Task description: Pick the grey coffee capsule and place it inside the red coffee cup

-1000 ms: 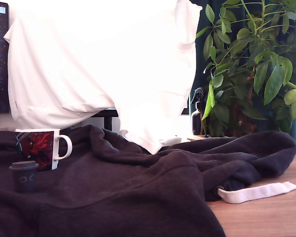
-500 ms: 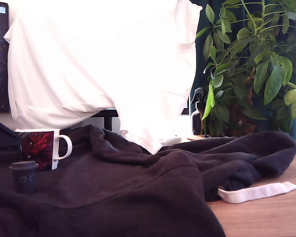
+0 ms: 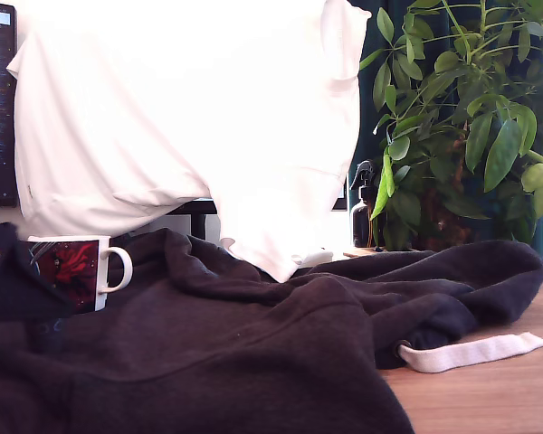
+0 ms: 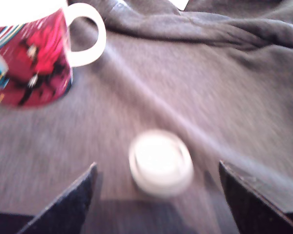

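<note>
Gripper: the gripper (image 4: 156, 166) is spread wide and holds nothing; both fingers (image 4: 71, 202) show in the wrist view as dark wedges with a broad gap between them

Capsule: the capsule (image 4: 161, 161) stands upright in that gap, about centred and touching neither finger; it is blurred, and its flat top reads as a pale disc; in the exterior view the dark arm (image 3: 14, 289) hides only its top

Mug: the mug (image 4: 31, 66) is ahead of the gripper and off to one finger's side, near the capsule but apart from it; it stands upright, handle turned toward the capsule's side; its mouth is cut off at the wrist picture's edge

Ground: both stand on a dark rumpled cloth (image 4: 224, 97); a soft, uneven footing

Handling, as a judgement: the capsule is probably very light, thin-walled and stiff enough to grip yet easy to dent; its smooth taper could slide out of a hard squeeze; on cloth it may tip if one finger meets it first

Where to hold: across the side wall just under the wider rim, so the rim stops it dropping; close gently and evenly

Risk: a nudge could topple it; the mug's mouth must be cleared before release
</note>
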Action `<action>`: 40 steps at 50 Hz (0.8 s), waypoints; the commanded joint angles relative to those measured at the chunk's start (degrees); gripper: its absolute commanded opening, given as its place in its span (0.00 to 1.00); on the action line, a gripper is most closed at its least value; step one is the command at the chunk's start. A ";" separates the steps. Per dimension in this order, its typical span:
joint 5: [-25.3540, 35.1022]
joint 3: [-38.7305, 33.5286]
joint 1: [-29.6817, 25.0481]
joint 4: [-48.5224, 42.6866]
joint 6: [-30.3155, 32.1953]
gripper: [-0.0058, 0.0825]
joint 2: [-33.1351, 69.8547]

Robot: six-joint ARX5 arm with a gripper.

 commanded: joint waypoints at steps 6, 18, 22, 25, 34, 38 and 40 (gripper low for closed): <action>0.66 1.90 -0.17 0.35 0.33 0.87 6.08; 0.63 2.40 -0.17 0.31 0.31 0.36 9.16; 0.63 2.40 -0.17 0.39 0.31 0.16 9.16; 0.63 2.40 -0.17 0.44 0.33 0.10 9.16; 1.07 2.40 -0.17 2.89 0.22 0.10 9.11; 2.21 2.43 -0.17 5.62 -0.70 0.10 8.98; 3.06 2.45 -0.17 6.80 -0.90 0.10 8.72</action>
